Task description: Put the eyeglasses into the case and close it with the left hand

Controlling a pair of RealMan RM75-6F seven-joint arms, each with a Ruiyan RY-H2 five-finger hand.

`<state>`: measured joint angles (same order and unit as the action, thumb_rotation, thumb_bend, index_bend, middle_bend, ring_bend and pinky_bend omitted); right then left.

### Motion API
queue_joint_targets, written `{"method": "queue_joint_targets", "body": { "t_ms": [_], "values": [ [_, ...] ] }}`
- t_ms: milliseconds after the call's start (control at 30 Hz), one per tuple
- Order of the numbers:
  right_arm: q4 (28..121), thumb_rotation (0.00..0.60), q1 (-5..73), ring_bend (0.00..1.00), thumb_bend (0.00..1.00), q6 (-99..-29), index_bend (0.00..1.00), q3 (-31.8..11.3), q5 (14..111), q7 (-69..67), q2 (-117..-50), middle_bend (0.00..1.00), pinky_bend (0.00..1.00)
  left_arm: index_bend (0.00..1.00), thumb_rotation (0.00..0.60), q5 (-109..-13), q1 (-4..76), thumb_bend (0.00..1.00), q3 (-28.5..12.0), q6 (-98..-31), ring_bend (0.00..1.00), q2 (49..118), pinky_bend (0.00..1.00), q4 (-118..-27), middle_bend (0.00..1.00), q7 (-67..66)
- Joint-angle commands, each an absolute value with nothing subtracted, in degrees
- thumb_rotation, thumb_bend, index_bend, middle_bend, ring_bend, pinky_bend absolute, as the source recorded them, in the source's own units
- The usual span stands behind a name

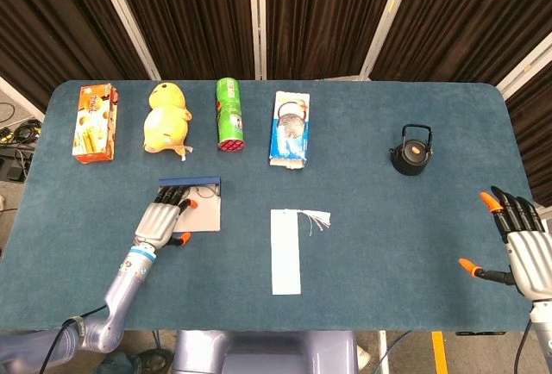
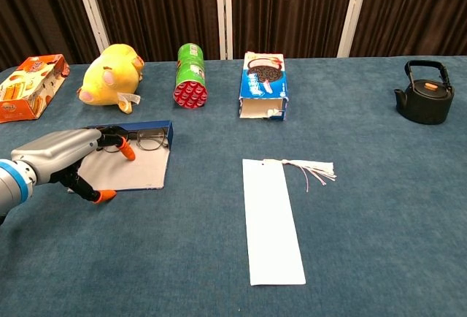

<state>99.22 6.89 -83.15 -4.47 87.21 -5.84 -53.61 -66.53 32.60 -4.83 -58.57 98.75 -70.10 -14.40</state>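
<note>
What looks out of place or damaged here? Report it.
The blue cookie box lies flat with its near end flap torn open. The green chip can and yellow plush toy lie on their sides. Nothing is spilled.

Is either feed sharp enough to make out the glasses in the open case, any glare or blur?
Chest view: even light, no glare, the glasses show sharp in the case beside the left hand. Head view: sharp too, but the glasses are only tiny, thin lines.

A matt, napped blue cloth covers the table (image 1: 388,245). At nine o'clock, the left hand (image 1: 159,221) looks like smooth brushed metal. At two o'clock sits a dull black kettle (image 1: 411,151); a plain white paper strip (image 1: 285,252) lies at centre.
</note>
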Motion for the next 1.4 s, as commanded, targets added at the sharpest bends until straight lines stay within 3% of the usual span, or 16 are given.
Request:
{"method": "queue_joint_targets", "body": {
  "t_ms": [33, 167, 367, 500, 867, 1400],
  "values": [
    [99.17, 0.600, 6.90, 0.00, 0.00, -83.14, 0.00, -4.45, 87.25, -5.81, -53.65, 0.00, 0.00, 0.26, 0.600, -67.19, 32.38, 0.30, -4.89, -58.46, 0.00, 99.28, 0.00, -69.12, 0.00, -13.59],
    [99.17, 0.600, 6.93, 0.00, 0.00, -83.07, 0.00, -4.44, 87.23, -5.80, -53.71, 0.00, 0.00, 0.26, 0.600, -67.59, 32.25, 0.31, -5.03, -58.28, 0.00, 99.52, 0.00, -68.52, 0.00, -13.32],
    [99.12, 0.600, 6.93, 0.00, 0.00, -83.08, 0.00, -4.43, 87.25, -5.82, -53.72, 0.00, 0.00, 0.27, 0.600, -68.04, 32.02, 0.50, -5.26, -58.08, 0.00, 99.30, 0.00, -68.64, 0.00, -12.71],
    [99.10, 0.600, 6.94, 0.00, 0.00, -83.08, 0.00, -4.45, 87.23, -5.94, -53.70, 0.00, 0.00, 0.28, 0.600, -68.43, 31.88, 0.56, -5.60, -58.38, 0.00, 98.58, 0.00, -69.32, 0.00, -12.69],
    [99.12, 0.600, 6.98, 0.00, 0.00, -82.99, 0.00, -4.43, 87.24, -6.01, -53.66, 0.00, 0.00, 0.30, 0.600, -67.68, 32.11, 0.57, -7.11, -58.06, 0.00, 96.61, 0.00, -70.85, 0.00, -13.34],
    [98.96, 0.600, 7.21, 0.00, 0.00, -82.44, 0.00, -4.41, 86.93, -5.68, -53.94, 0.00, 0.00, 0.43, 0.600, -66.37, 33.82, 0.58, -8.76, -56.33, 0.00, 98.52, 0.00, -67.58, 0.00, -13.61]
  ]
}}
